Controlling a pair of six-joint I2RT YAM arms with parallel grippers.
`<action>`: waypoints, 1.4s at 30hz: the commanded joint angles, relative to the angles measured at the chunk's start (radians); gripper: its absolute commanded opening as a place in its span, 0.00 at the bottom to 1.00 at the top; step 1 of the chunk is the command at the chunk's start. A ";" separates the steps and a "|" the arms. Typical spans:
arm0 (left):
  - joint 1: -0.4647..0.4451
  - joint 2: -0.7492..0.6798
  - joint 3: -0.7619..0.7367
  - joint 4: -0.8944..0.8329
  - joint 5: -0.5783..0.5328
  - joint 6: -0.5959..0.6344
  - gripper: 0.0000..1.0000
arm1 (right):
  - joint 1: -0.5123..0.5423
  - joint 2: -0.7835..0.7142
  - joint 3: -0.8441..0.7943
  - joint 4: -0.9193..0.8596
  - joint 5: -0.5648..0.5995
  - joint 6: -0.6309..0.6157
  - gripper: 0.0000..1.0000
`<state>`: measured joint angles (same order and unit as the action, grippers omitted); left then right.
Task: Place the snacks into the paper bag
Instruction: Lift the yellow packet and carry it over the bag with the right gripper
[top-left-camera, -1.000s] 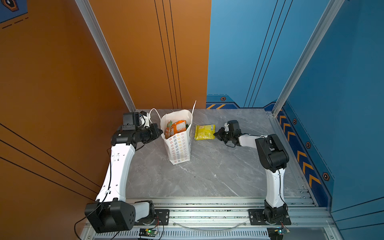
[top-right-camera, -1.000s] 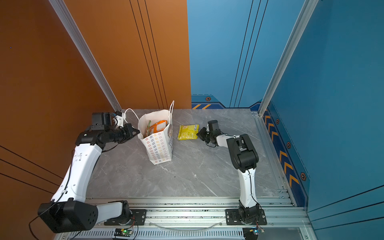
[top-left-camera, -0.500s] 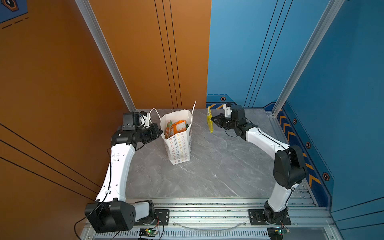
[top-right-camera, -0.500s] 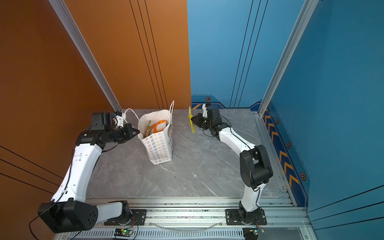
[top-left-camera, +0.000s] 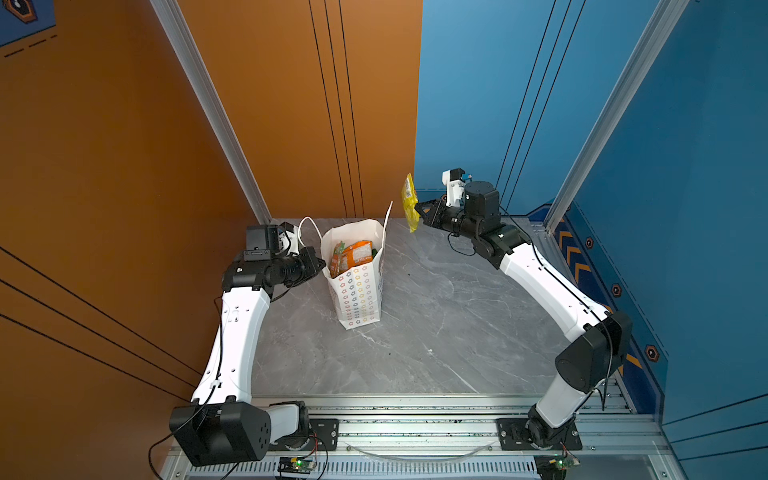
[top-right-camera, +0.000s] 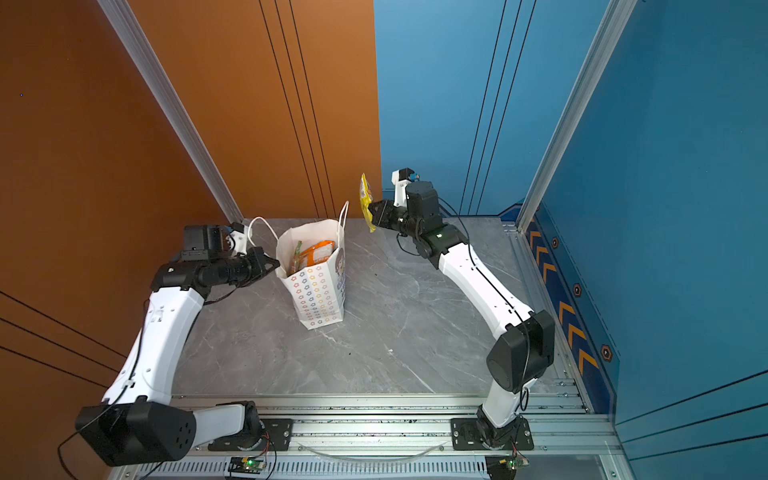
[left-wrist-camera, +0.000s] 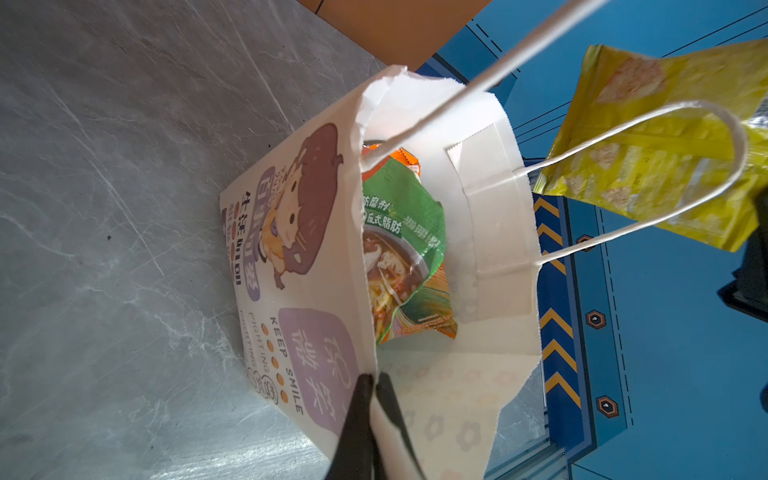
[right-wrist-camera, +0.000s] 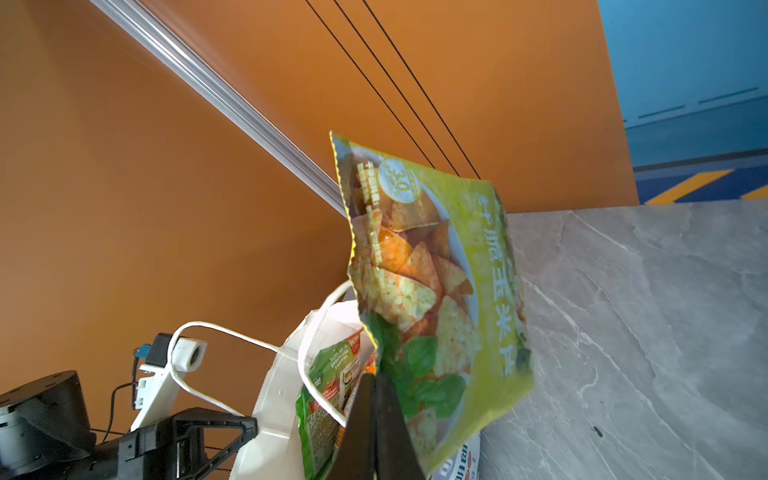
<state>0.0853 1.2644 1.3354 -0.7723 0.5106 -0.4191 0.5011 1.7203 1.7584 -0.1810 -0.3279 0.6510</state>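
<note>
The white paper bag (top-left-camera: 358, 291) (top-right-camera: 316, 291) stands upright on the grey table in both top views, mouth open, with orange and green snacks (top-left-camera: 353, 257) (left-wrist-camera: 403, 232) inside. My left gripper (top-left-camera: 320, 264) (left-wrist-camera: 374, 380) is shut on the bag's rim at its left side. My right gripper (top-left-camera: 419, 210) (right-wrist-camera: 374, 380) is shut on a yellow snack packet (top-left-camera: 409, 203) (top-right-camera: 365, 201) (right-wrist-camera: 436, 291), which hangs in the air above and to the right of the bag's mouth. The same packet (left-wrist-camera: 665, 137) shows behind a cord handle (left-wrist-camera: 665, 166) in the left wrist view.
An orange wall (top-left-camera: 291, 104) rises behind the bag and a blue wall (top-left-camera: 498, 104) behind the right arm. The grey marble table (top-left-camera: 436, 332) runs to a metal rail (top-left-camera: 415, 419) at the front. A blue side panel with orange chevrons (top-left-camera: 577, 266) borders the right.
My right gripper has lifted the yellow packet off the table and carried it up and leftward toward the bag. The left arm and the bag have stayed put.
</note>
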 joint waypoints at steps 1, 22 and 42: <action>0.009 -0.025 -0.002 0.015 0.042 0.003 0.01 | 0.021 -0.003 0.095 -0.040 0.049 -0.051 0.00; -0.003 -0.019 -0.004 0.015 0.035 0.000 0.01 | 0.149 0.185 0.534 -0.124 0.020 -0.110 0.00; 0.003 -0.023 -0.004 0.014 0.037 0.005 0.01 | 0.261 0.146 0.310 -0.193 0.054 -0.139 0.00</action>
<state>0.0849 1.2644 1.3354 -0.7750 0.5137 -0.4191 0.7631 1.9339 2.1036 -0.3557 -0.3080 0.5419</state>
